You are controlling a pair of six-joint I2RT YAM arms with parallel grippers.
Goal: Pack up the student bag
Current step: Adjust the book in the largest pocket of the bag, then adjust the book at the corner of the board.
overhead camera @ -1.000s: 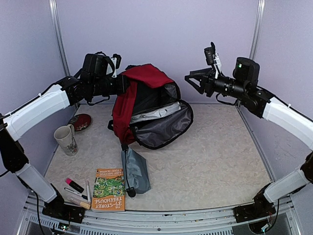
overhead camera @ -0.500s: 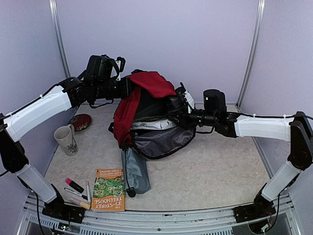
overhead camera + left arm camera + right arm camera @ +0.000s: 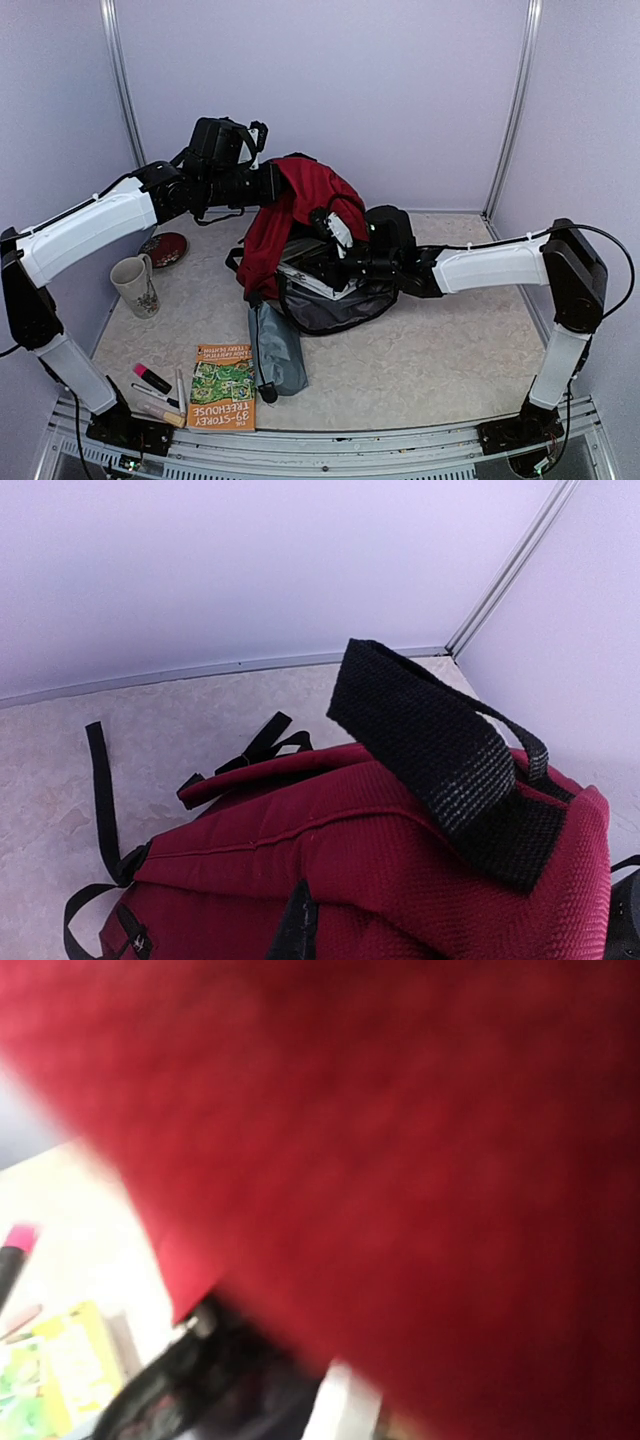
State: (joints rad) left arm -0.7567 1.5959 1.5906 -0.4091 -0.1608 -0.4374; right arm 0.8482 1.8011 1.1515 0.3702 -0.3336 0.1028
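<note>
Soft, even light is falling from overhead, tinting the walls [image 3: 320, 90] pale violet and casting only faint shadows around the backpack [image 3: 305, 195]. The overhead view is looking sharp, its corner posts [image 3: 119, 90] bowing slightly. The left wrist view is rendering the weave of the strap [image 3: 440, 750] crisply. The right wrist view is smearing badly, with red fabric filling it out of focus.

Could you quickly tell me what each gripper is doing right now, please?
Left gripper: closed on the student bag, at its top.
Right gripper: inside the bag's opening, cannot tell.
</note>
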